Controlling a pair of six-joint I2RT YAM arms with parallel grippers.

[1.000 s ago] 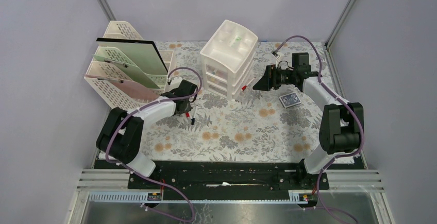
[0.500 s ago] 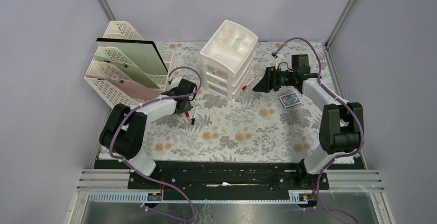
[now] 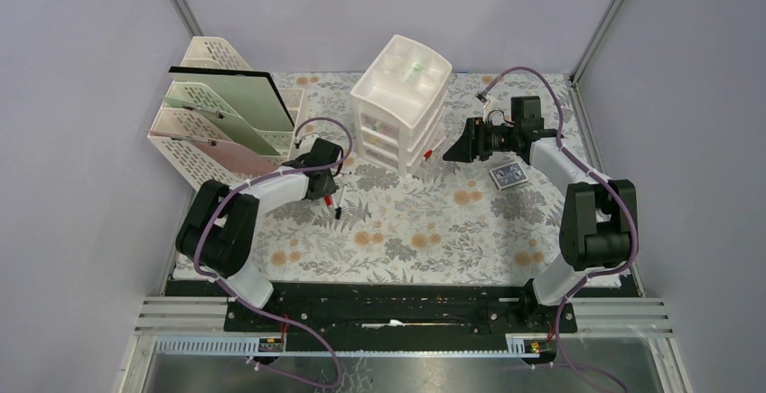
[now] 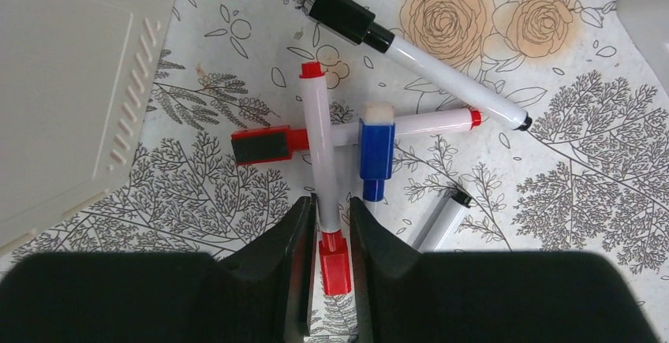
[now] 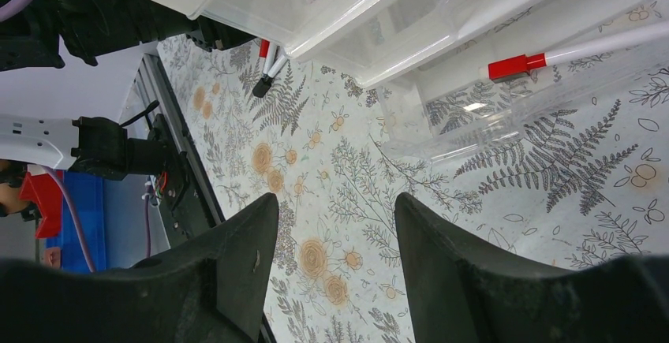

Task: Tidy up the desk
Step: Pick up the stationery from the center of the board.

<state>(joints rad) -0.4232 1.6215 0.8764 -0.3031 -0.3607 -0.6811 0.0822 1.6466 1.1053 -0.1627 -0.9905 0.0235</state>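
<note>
Desk (image 3: 425,230) in fern-and-flower cloth, spread under both arms. Left end effector (image 4: 327,210) part open around a red-capped white marker (image 4: 319,138), among loose markers (image 4: 442,72) beside the cream file rack (image 3: 217,122). Right end effector (image 5: 335,217) released, empty, facing the white drawer unit (image 3: 397,108) at far centre.

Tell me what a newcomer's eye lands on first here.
A heap of crossed markers lies on the flowered desk beside the file rack, with the left hand about to close on a red-capped marker. At the back centre stands a white drawer unit, the open right hand facing its clear drawers.
</note>
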